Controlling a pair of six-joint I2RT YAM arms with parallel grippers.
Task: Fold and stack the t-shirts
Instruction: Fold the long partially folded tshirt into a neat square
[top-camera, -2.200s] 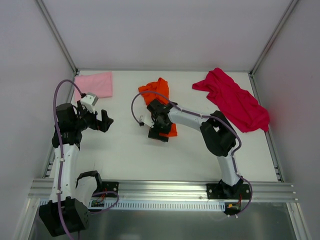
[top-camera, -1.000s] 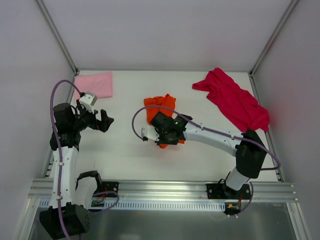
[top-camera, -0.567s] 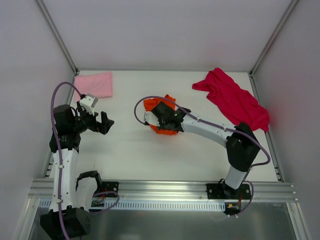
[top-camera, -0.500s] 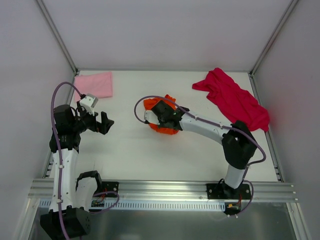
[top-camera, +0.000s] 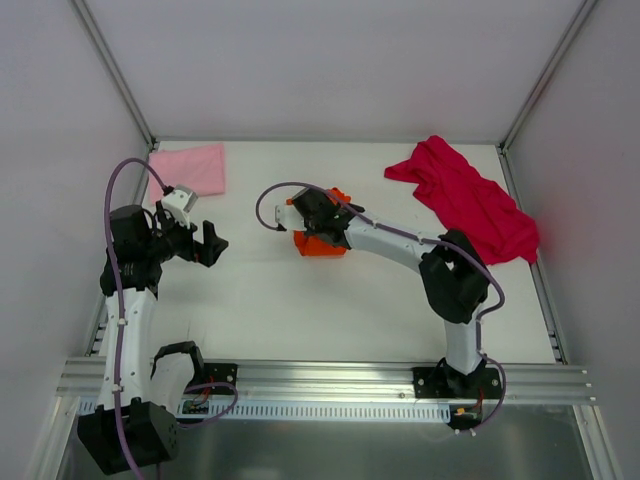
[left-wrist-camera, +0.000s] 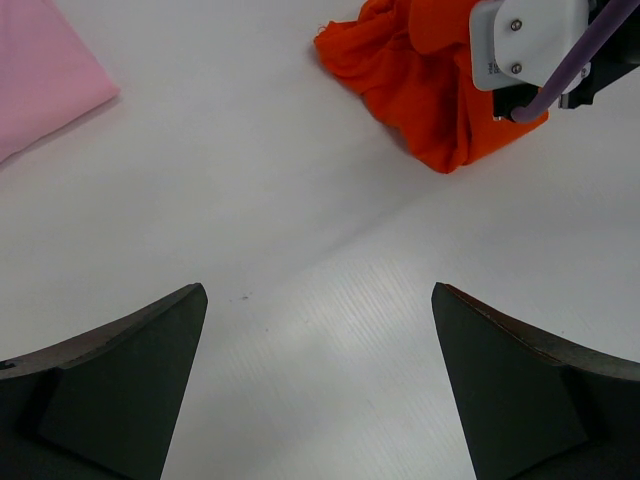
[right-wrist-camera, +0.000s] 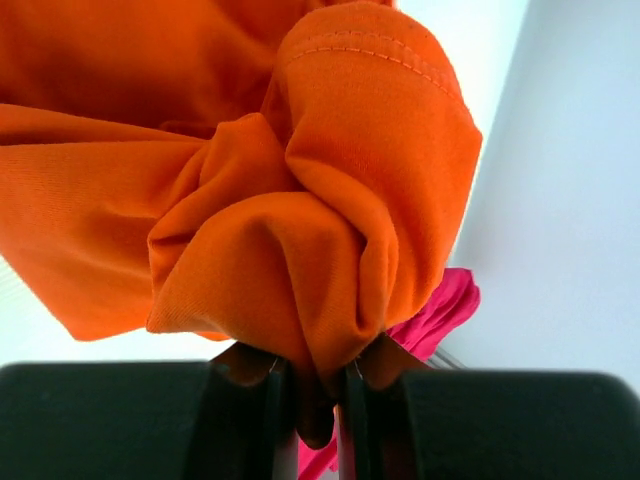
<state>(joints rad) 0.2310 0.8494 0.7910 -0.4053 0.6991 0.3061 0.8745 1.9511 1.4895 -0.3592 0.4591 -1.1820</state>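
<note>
Bare table lies open between the left gripper and the bunched orange t-shirt, and again along the far edge between the pink t-shirt and the magenta t-shirt. The right arm slants from its near base to the table's middle, barring passage across the right half. Side walls close both flanks.

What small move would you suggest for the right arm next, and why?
Probably raise the right gripper a little and shake the orange t-shirt loose: it is pinched as a crumpled wad, nowhere near flat enough to fold.
</note>
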